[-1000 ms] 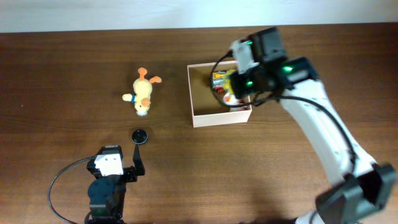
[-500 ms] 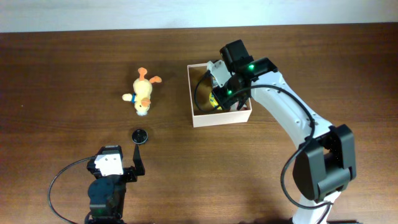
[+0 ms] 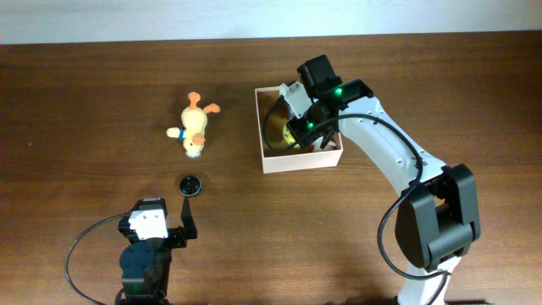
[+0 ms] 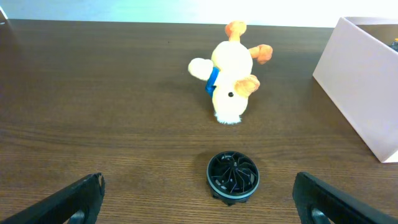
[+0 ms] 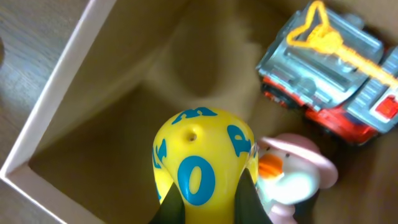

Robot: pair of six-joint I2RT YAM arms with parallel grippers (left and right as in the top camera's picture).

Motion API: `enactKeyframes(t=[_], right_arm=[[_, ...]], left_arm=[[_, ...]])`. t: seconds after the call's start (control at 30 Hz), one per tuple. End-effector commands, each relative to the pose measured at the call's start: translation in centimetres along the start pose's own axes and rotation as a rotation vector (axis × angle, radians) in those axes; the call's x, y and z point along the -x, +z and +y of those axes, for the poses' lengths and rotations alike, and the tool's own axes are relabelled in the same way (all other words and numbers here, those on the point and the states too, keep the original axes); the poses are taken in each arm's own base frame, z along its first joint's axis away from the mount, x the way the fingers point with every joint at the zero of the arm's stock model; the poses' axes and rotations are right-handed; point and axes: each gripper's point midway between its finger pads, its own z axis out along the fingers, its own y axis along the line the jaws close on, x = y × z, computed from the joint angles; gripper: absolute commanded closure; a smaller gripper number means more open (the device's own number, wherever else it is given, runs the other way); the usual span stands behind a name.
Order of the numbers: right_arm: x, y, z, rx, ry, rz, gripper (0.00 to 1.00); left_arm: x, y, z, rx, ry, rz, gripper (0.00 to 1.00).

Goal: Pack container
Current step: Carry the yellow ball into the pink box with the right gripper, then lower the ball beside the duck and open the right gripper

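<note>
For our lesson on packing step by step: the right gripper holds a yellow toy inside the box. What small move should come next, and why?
Probably open the right gripper and release the yellow toy. It hangs inside the container walls, low over bare floor, beside the pink-hatted duck, so it should land without hitting anything.

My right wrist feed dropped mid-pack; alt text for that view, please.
The right gripper holds a yellow toy with blue letters inside the container. Beside it lie a pink-hatted duck figure and a grey and red toy truck.
</note>
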Motion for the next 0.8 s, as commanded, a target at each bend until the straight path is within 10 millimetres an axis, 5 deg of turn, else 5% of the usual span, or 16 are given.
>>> enactKeyframes(t=[0.0,0.3,0.47,0.77], right_arm=[[-0.7,0.3,0.3,0.015,-0.005,0.036,0.96],[-1.5,0.9,-0.7,-0.043,-0.004,0.063,0.95],[-1.6,1.2,-1.4,-0.073,-0.004,0.071,0.82],[-3.8,3.7,-1.6,-0.059,0.011,0.17,0.81]], left_arm=[[-0.1,0.0,0.0,-0.005,0.018,0.001,0.01],[-0.1,0.0,0.0,-0.005,0.018,0.001,0.01],[-0.1,0.0,0.0,-0.005,0.018,0.001,0.01],[-0.1,0.0,0.0,-0.005,0.018,0.001,0.01]])
